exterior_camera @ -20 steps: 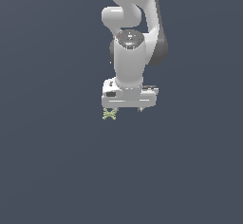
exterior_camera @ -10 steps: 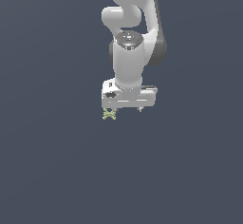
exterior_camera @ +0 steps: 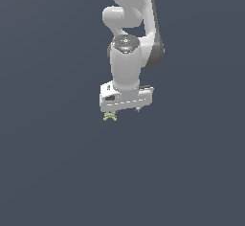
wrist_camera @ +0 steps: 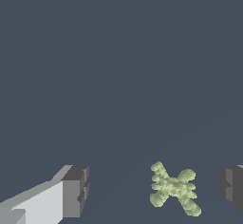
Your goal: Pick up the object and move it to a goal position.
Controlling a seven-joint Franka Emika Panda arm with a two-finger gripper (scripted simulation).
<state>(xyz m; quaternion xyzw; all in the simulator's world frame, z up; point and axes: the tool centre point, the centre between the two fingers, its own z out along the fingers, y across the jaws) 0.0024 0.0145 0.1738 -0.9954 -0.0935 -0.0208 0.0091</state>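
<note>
The hand (wrist_camera: pixel 154 192) is spread apart around the object (wrist_camera: pixel 173 188), which should be centred between the fingers (wrist_camera: pixel 76 190) before closing

Object (wrist_camera: pixel 173 188) between end effector (wrist_camera: pixel 154 190) fingers

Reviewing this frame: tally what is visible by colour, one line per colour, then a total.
Pale yellow-green: 1, the knobbly X-shaped object, lying between the open fingers.
White: 1, the Panda arm with its gripper.
Dark grey: 2, the finger pads.
Total: 4.
</note>
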